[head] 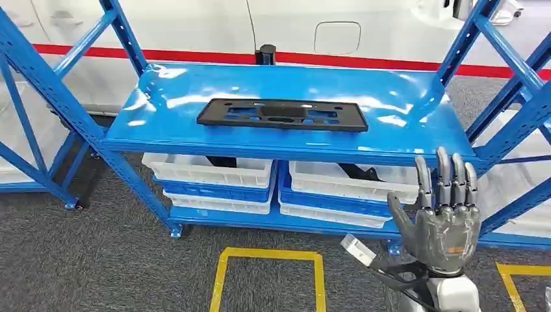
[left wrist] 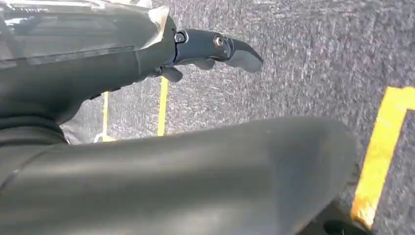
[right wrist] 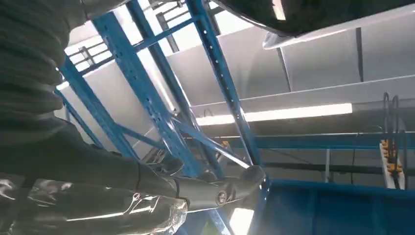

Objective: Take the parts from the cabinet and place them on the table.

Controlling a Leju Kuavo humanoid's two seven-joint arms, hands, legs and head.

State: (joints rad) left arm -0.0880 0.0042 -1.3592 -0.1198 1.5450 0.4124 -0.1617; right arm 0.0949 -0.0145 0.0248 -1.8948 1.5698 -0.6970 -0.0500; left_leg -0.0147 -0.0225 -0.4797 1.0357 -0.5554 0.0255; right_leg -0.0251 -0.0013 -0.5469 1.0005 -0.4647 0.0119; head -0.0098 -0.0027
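A long flat black plastic part point(head: 282, 115) lies across the middle of the blue cabinet shelf point(head: 169, 117). My right hand point(head: 442, 211) is raised in front of the shelf's right front corner, palm turned away, fingers straight up and apart, holding nothing. It stands lower and to the right of the part, not touching it. The right wrist view looks up past that hand point(right wrist: 147, 196) at the blue uprights. My left hand point(left wrist: 205, 49) hangs over the grey carpet with its fingers extended and nothing in it.
White bins point(head: 208, 170) on blue trays sit on the lower shelf, with dark parts inside. Blue uprights and diagonal braces point(head: 513, 71) flank the shelf. Yellow floor tape point(head: 224, 273) marks the carpet in front. A white vehicle body point(head: 292, 26) stands behind.
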